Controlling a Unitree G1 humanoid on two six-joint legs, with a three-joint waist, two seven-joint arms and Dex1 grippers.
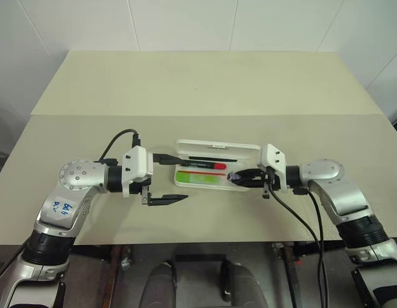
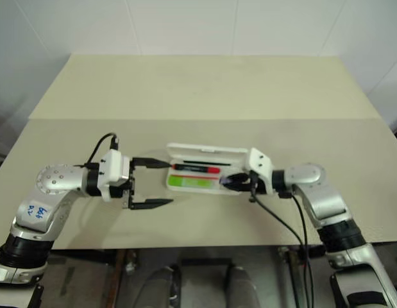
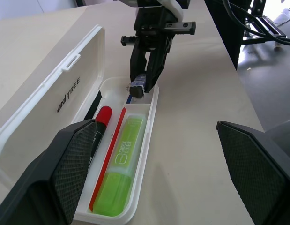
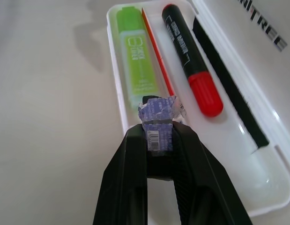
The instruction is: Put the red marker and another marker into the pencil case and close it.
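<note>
While left gripper (image 1: 167, 179) gapes, right gripper (image 4: 159, 137) pinches purple-wrapped piece (image 4: 157, 114)

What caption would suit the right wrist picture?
Right gripper pinching a small purple wrapped piece over the open pencil case holding both markers.

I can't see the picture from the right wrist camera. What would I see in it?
Two black fingers pinch a small crumpled purple wrapper over the near end of an open white pencil case on a beige table. Inside the case lie a lime-green marker and a black marker with a red cap, side by side.
</note>
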